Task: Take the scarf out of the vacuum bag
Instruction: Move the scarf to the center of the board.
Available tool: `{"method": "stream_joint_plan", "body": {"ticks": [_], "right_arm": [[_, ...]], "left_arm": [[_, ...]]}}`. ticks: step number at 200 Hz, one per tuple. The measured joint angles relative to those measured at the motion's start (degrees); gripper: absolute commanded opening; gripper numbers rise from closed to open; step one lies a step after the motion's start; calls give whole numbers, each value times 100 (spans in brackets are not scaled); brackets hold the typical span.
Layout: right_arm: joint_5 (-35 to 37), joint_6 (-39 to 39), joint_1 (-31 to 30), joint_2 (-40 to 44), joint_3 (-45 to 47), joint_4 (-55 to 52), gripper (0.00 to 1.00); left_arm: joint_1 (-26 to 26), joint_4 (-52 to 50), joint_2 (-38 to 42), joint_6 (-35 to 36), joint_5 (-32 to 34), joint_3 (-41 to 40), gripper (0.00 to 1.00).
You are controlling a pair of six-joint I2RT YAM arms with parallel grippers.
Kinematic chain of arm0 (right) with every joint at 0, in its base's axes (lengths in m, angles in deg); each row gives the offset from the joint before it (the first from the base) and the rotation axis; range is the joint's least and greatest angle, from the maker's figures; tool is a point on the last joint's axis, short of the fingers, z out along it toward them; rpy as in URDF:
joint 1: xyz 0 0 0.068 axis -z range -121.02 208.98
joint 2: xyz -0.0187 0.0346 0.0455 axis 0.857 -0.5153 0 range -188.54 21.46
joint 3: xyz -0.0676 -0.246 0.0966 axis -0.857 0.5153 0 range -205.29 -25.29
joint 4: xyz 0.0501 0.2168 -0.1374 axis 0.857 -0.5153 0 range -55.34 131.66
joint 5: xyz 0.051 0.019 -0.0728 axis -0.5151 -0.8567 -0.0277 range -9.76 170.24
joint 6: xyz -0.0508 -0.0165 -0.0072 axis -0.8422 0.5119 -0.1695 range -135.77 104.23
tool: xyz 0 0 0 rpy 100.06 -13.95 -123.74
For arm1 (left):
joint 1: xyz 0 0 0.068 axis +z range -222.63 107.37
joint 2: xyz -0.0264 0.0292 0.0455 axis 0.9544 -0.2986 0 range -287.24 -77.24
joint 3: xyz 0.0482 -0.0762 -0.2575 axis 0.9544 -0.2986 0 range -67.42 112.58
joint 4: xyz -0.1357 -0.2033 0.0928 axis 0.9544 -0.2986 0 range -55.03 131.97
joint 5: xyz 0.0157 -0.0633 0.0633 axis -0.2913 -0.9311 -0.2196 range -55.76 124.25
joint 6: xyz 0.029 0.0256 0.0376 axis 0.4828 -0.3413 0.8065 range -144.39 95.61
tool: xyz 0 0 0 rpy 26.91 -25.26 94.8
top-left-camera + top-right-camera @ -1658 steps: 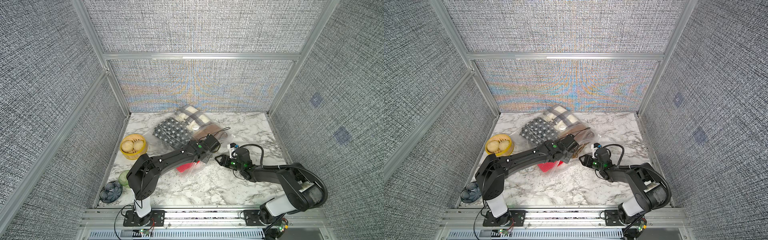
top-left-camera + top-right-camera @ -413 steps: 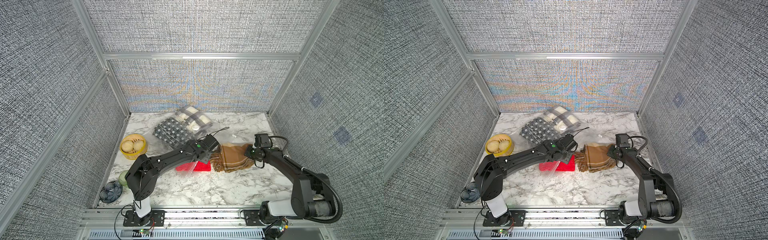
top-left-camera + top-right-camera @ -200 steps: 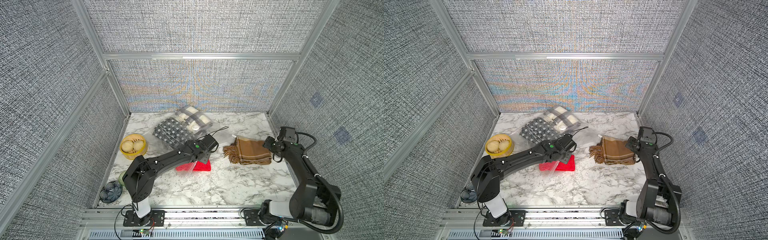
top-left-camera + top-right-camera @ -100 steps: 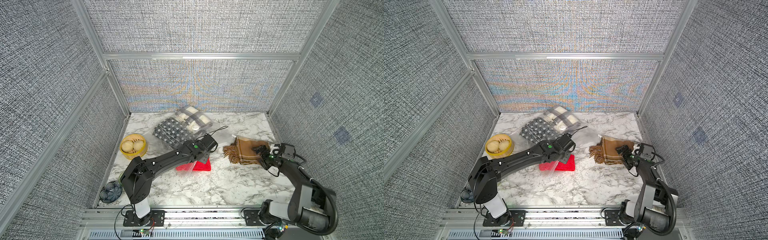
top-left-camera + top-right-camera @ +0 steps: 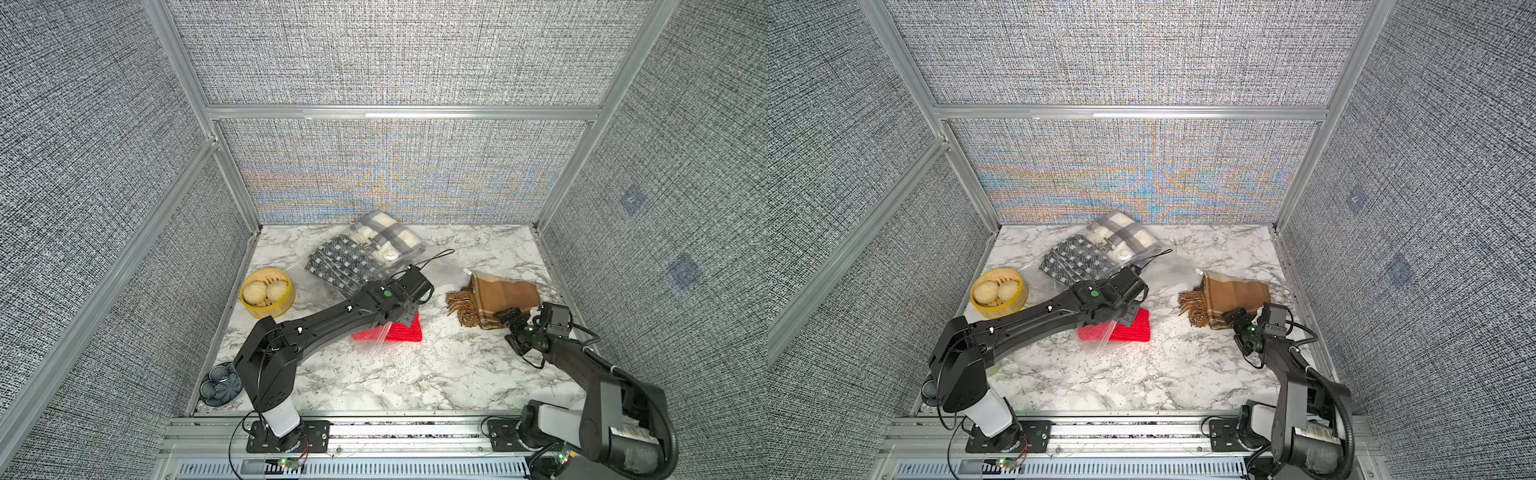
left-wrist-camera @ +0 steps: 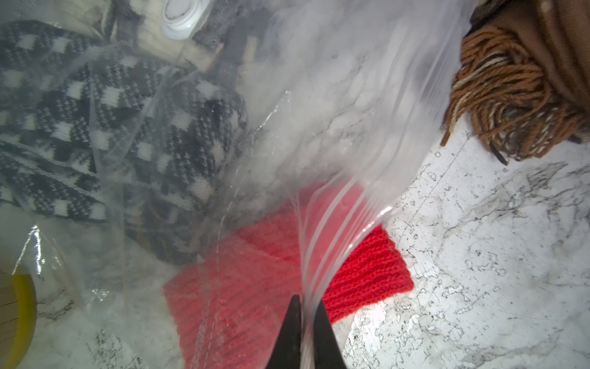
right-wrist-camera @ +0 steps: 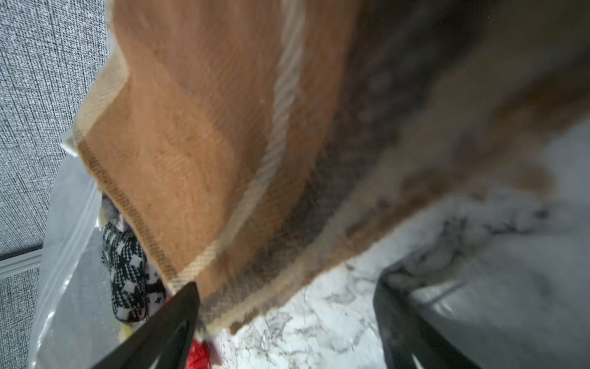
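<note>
The left gripper (image 6: 305, 306), clenched, pinches the vacuum bag (image 6: 335, 111) at its zip-seal edge; the right gripper (image 7: 287, 297) gapes empty, the brown fringed scarf (image 5: 505, 291) just beyond its fingertips.

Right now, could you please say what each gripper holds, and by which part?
Fingers of the left gripper pinch the transparent crinkly plastic vacuum bag at its zip-seal edge; the right gripper, open, holds nothing.

You see a brown scarf (image 5: 505, 295) with cream stripes on the right, a red knit (image 5: 401, 331) mid-table, and a black-and-white checked knit (image 5: 343, 266) beside a grey-and-cream plaid cloth (image 5: 384, 232) in the clear vacuum bag (image 5: 309, 286).
</note>
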Motion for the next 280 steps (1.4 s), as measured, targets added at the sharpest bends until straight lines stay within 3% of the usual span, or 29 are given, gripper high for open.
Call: {"method": "stream_joint_plan", "body": {"ticks": [13,29,46,67,74,122,232,250,280], "right_arm": [[-83,151,4,-293,0,448,73],[-35,264,-39,-553,-28,809,54],[63,380,-76,-898,-212,922,49],[149,393,-87,-1318,-376,1259,16],[175,448,-101,-1467,-374,1403,10],[184,562,-205,-2249,-846,1989,11],[623,623,-730,-3932,-3318,1228,14],[623,623,-815,-4262,-3759,1182,16],[612,632,-931,-4730,-4409,1182,29]], "left_arm": [[-15,7,46,4,-2,-20,9],[-26,11,72,20,0,-26,9],[-28,9,90,22,9,-28,9],[-28,9,157,28,22,-42,9],[-28,7,195,37,42,-50,9],[-28,61,522,44,52,-197,8],[-28,136,776,42,59,-326,8],[-28,146,807,42,72,-350,8],[-28,160,826,39,72,-369,8]]}}
